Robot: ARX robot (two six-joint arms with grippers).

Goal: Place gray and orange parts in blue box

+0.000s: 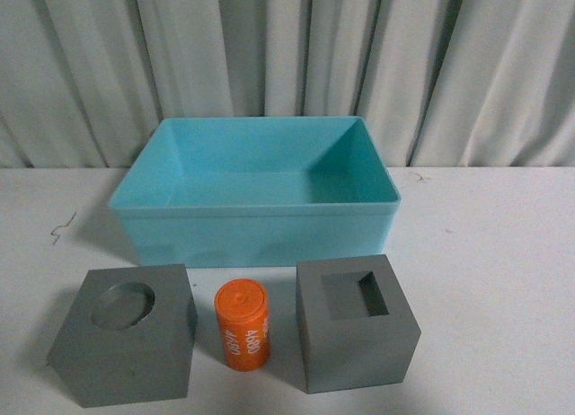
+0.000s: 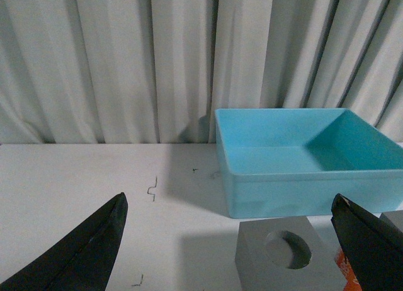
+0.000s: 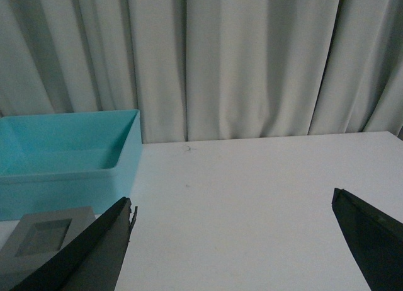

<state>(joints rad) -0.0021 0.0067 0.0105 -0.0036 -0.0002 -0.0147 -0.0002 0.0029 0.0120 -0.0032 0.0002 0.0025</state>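
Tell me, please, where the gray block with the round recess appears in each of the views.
Front view: the round-recess block stands on the robot's left, nearest the camera, beside the orange cylinder.
Left wrist view: it stands just before the blue box.
Right wrist view: not in it; the block there is the square-hole block.
Shared landmark: the blue box, seen in all three.

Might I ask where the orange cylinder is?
Front view: the orange cylinder sits between the round-recess block and the square-hole block, in front of the blue box.
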